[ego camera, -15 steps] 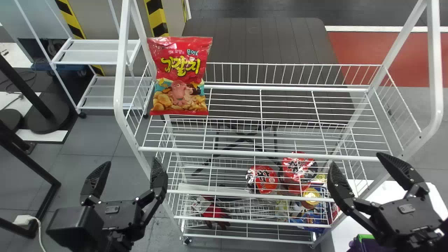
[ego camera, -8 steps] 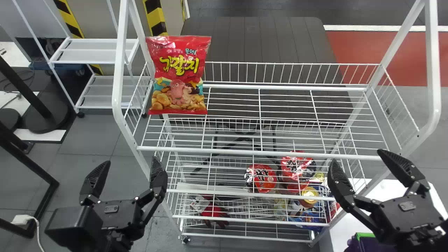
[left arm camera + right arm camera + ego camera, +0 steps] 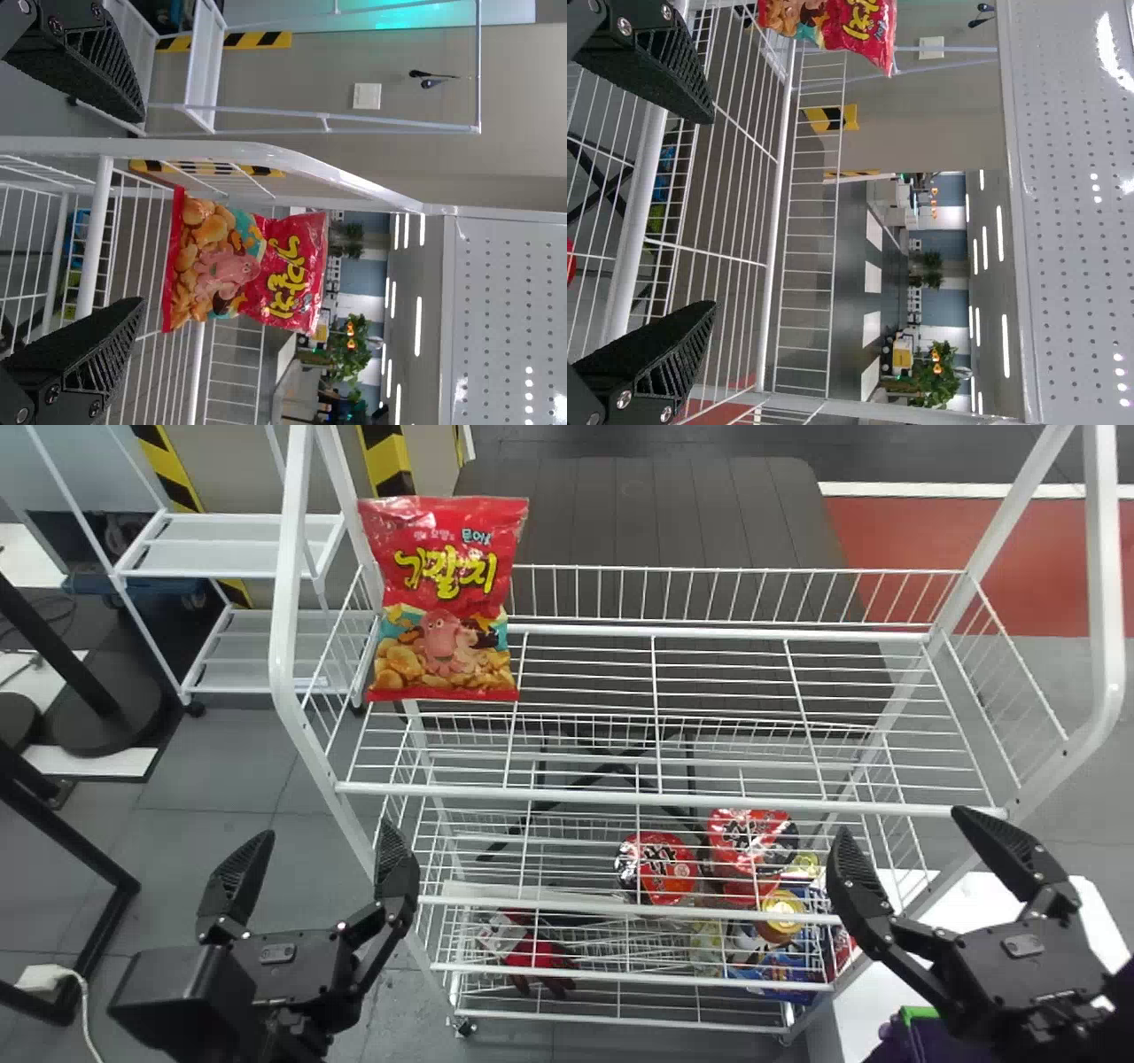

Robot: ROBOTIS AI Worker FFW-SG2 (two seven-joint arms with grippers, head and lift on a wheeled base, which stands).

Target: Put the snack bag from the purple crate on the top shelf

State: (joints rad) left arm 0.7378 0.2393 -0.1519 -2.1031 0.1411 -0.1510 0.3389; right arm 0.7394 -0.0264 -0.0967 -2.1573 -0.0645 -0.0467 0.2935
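The red snack bag [image 3: 443, 598] stands upright at the left end of the white rack's top shelf [image 3: 673, 802], its printed front facing me. My left gripper [image 3: 310, 859] is open with nothing between its fingers, in front of the rack's lower left corner. Open and holding nothing, my right gripper [image 3: 904, 837] is at the rack's right side. The left wrist view has the left gripper [image 3: 133, 212] with the bag [image 3: 244, 266] beyond it; the right wrist view has the right gripper [image 3: 704, 212] and part of the bag [image 3: 833, 22]. The purple crate [image 3: 926, 1041] is partly behind the right arm.
Lower shelves hold red round packs [image 3: 660, 868], a yellow-lidded jar [image 3: 781, 912] and a red glove [image 3: 536, 957]. A white table [image 3: 974, 895] stands right of the rack. Another white rack [image 3: 235, 545] is at the back left, and black posts [image 3: 62, 646] rise at the left.
The rack and bag have shifted slightly up and left in the head view. Both grippers stay open, nearly unmoved in that view.
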